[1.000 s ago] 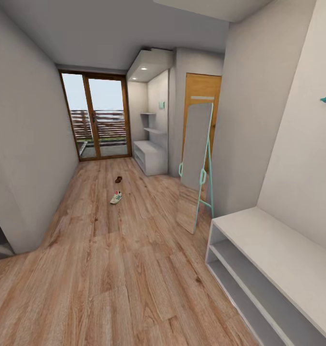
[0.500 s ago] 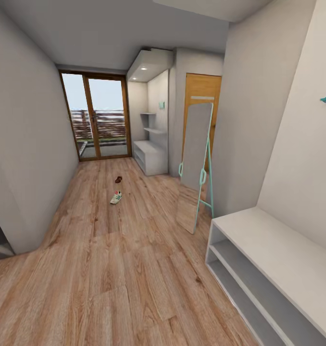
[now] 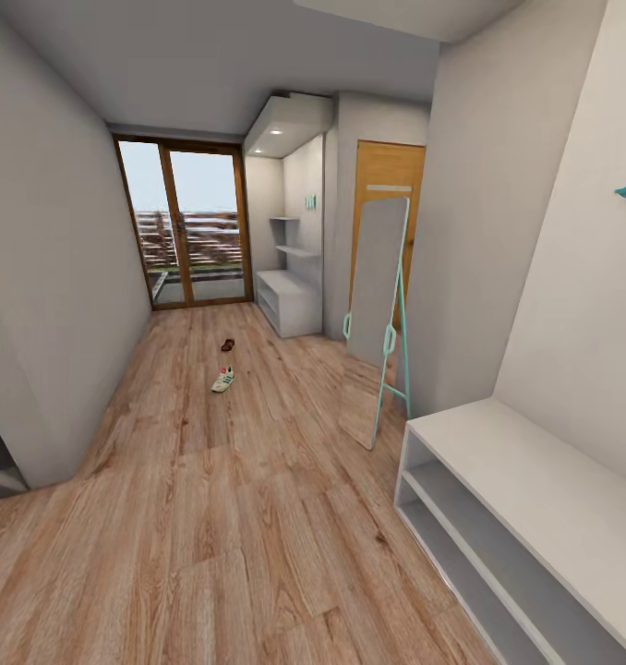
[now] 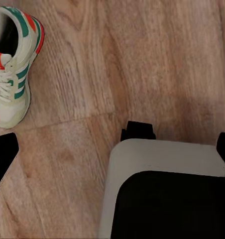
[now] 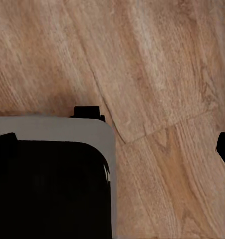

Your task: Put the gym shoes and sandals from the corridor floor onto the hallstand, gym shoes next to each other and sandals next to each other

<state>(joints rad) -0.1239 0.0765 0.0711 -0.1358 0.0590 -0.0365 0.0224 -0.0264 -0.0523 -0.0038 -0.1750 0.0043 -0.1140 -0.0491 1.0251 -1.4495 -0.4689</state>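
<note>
Corridor floor (image 3: 211,517), wood plank: one gym shoe (image 3: 223,379) lies mid-corridor in my head view, one sandal (image 3: 228,345) just beyond it, both well apart from me. A second gym shoe (image 4: 13,64) shows in my left wrist view, on the planks close beside the robot's base (image 4: 162,194). The other sandal I do not make out. Hallstand (image 3: 290,300), pale grey, stands at the far end on the right wall; a similar white bench (image 3: 516,517) sits near me at right. Step in hand, as I judge it: approach. I should take the nearby shoe first, lowering the left arm squarely over it. Hands: only dark edge slivers show in the wrist views, possibly fingertips, so I cannot tell how far either is open or whether it holds anything.
</note>
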